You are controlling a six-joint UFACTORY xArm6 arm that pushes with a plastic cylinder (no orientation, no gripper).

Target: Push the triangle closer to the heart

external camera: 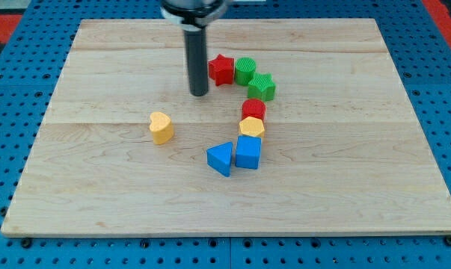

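1. Pincer status: none is fitted, so no open or closed state applies. The arm ends in a straight dark rod [198, 60], and my tip [200, 94] rests on the wooden board [98, 187] in its upper middle area.
2. Tip position: my tip stands just to the view's left of the red star [221, 69], apart from it, and touches no block. It lies above and to the right of the yellow heart [161, 127], and well above the blue triangle [221, 158].
3. Task blocks: the blue triangle lies near the board's centre, slightly toward the view's bottom. The yellow heart sits to its left and a little higher, with bare wood between them.
4. Neighbouring block: a blue cube [248, 152] sits against the right side of the blue triangle, touching or nearly touching.
5. Block chain: above the blue cube, a yellow hexagon [251, 126] and a red block [253, 110] of rounded outline stack up the view in close contact.
6. Upper chain: a green block [262, 87] and a second green block [245, 70] continue the curve up and leftward to the red star.
7. Surroundings: a blue perforated surface [16, 112] borders the board on all sides.
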